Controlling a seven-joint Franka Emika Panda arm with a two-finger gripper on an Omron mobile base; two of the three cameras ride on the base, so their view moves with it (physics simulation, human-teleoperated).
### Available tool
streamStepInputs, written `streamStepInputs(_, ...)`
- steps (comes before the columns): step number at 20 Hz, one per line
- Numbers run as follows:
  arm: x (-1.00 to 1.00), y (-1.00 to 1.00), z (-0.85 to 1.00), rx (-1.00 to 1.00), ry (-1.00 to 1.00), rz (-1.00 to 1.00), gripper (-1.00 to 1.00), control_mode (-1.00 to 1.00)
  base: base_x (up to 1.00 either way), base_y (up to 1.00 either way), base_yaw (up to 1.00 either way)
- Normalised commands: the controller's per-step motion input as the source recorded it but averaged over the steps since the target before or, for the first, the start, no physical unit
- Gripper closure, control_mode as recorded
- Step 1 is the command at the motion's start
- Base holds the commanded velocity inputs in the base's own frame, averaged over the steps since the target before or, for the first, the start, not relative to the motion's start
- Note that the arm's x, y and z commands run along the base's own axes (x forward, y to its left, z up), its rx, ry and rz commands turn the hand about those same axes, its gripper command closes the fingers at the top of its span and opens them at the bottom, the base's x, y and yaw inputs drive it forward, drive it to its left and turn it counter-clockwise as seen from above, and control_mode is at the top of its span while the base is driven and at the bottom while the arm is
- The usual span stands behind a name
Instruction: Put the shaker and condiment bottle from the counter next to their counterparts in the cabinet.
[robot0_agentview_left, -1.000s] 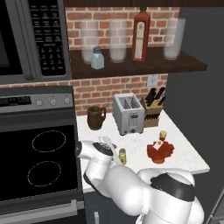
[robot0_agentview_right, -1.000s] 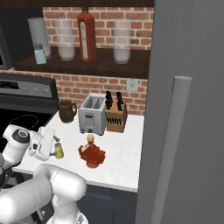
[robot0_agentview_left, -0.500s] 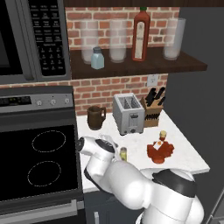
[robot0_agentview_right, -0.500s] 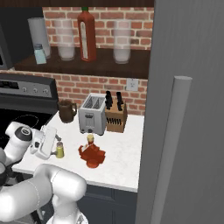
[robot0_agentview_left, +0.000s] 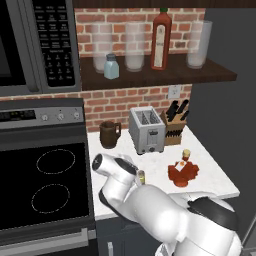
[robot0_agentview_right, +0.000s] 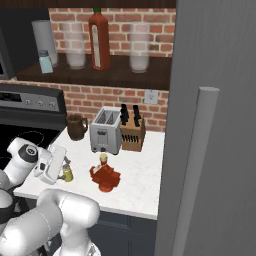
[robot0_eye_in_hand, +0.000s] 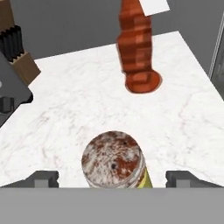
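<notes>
The small yellow shaker (robot0_eye_in_hand: 113, 159) stands upright on the white counter (robot0_eye_in_hand: 87, 100). My gripper (robot0_eye_in_hand: 113, 180) is open around it, one fingertip on each side, with gaps between both and the shaker. From the right base the gripper (robot0_agentview_right: 61, 168) reaches the shaker (robot0_agentview_right: 67, 173) from the left. From the left base my arm covers most of the shaker (robot0_agentview_left: 141, 176). The dark-red condiment bottle (robot0_agentview_right: 105, 176) stands just beyond, also seen as condiment bottle (robot0_eye_in_hand: 136, 48). Up on the cabinet shelf (robot0_agentview_right: 115, 75) are the pale blue shaker (robot0_agentview_right: 45, 61) and tall red bottle (robot0_agentview_right: 99, 40).
A toaster (robot0_agentview_left: 146, 130), knife block (robot0_agentview_left: 174, 127) and brown mug (robot0_agentview_left: 108, 134) line the brick wall behind. The stove (robot0_agentview_left: 45, 180) lies to the left under the microwave (robot0_agentview_left: 35, 45). Clear glasses (robot0_agentview_left: 134, 47) share the shelf. A grey fridge side (robot0_agentview_right: 215, 125) bounds the right.
My hand has moved in toward the yellow shaker and now straddles it. The jaws have narrowed very slightly. The bottle and shaker have not moved.
</notes>
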Motion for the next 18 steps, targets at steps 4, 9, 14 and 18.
streamStepInputs(4,-0.20,0.00,-0.08,0.01,0.00,0.00,1.00,-1.00,0.00,0.00,0.00)
streamStepInputs(9,-0.13,0.00,0.00,0.01,0.01,-0.03,1.00,-1.00,0.00,0.00,0.00)
streamStepInputs(14,-0.04,0.12,0.25,0.00,0.01,-0.01,1.00,-1.00,0.00,0.00,0.00)
streamStepInputs(18,-0.01,0.31,0.86,-0.01,0.01,0.11,1.00,-1.00,0.00,0.00,0.00)
